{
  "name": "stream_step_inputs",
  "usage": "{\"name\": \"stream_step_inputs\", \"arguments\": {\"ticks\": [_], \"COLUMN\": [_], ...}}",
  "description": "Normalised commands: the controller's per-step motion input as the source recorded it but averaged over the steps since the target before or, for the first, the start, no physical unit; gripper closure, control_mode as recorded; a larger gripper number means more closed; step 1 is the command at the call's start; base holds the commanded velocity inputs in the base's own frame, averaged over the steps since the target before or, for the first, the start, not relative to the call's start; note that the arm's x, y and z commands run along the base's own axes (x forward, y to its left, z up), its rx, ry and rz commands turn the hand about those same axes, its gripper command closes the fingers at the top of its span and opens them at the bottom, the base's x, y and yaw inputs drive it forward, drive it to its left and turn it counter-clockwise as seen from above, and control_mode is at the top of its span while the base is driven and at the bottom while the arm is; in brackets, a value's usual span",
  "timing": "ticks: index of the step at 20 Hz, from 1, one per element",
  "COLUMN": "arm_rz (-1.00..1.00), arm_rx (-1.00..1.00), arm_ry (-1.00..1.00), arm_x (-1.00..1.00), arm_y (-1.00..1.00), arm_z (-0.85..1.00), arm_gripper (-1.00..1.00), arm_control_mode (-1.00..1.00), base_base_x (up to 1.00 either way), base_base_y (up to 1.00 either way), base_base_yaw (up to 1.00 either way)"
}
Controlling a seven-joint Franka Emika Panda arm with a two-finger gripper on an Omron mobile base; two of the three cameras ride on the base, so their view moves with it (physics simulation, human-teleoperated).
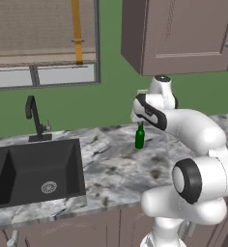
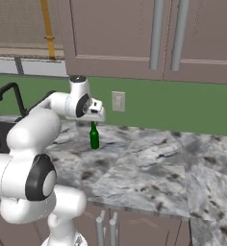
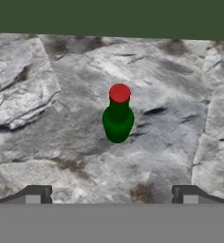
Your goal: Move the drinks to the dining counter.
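One of the drinks, a slim dark-green bottle (image 1: 140, 137) (image 2: 94, 137) with a red cap, stands upright on the veined marble counter (image 1: 115, 166) near the green back wall. My gripper (image 1: 139, 122) (image 2: 93, 122) hangs just above it, pointing down. In the hand view the bottle (image 3: 117, 116) sits a little above the centre, and my gripper (image 3: 111, 195) is open with its two fingertips (image 3: 34, 194) spread wide and nothing between them. The dining counter is out of view.
A black sink (image 1: 35, 171) with a black faucet (image 1: 35, 118) is set into the counter to the left. Taupe wall cabinets (image 1: 183, 34) (image 2: 149, 33) hang above the counter. A wall outlet (image 2: 118, 101) sits behind the bottle.
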Motion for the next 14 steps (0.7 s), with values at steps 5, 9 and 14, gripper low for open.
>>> {"name": "stream_step_inputs", "arguments": {"ticks": [5,9,14], "arm_rz": [0.0,0.0,0.0], "arm_rx": [0.0,0.0,0.0], "arm_ry": [0.01,0.0,0.03], "arm_x": [0.02,0.0,0.09], "arm_y": [0.0,0.0,0.0], "arm_z": [-0.22,-0.31,-0.08], "arm_gripper": [-1.0,-1.0,-1.0], "arm_control_mode": [-1.0,-1.0,-1.0], "base_base_x": [0.0,0.0,0.0], "base_base_y": [0.0,0.0,0.0], "base_base_yaw": [0.0,0.0,0.0]}}
